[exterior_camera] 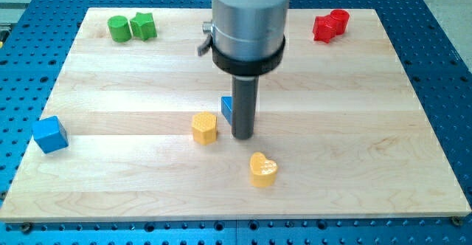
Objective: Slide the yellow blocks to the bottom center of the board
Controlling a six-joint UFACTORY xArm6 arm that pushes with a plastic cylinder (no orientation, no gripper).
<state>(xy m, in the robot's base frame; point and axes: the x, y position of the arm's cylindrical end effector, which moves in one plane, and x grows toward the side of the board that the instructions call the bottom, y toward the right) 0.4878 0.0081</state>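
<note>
A yellow hexagonal block (205, 128) lies near the middle of the wooden board (354, 142). A yellow heart-shaped block (262, 170) lies lower and to the right of it, towards the view's bottom centre. My tip (243, 136) stands between them, just right of the hexagon and above the heart, touching neither that I can see. A blue block (227, 110) sits right behind the rod on its left side, mostly hidden by it.
Two green blocks (131, 27) lie together at the view's top left. Two red blocks (329, 25) lie together at the top right. A blue cube (49, 134) sits at the board's left edge. The arm's grey body (249, 16) covers the top centre.
</note>
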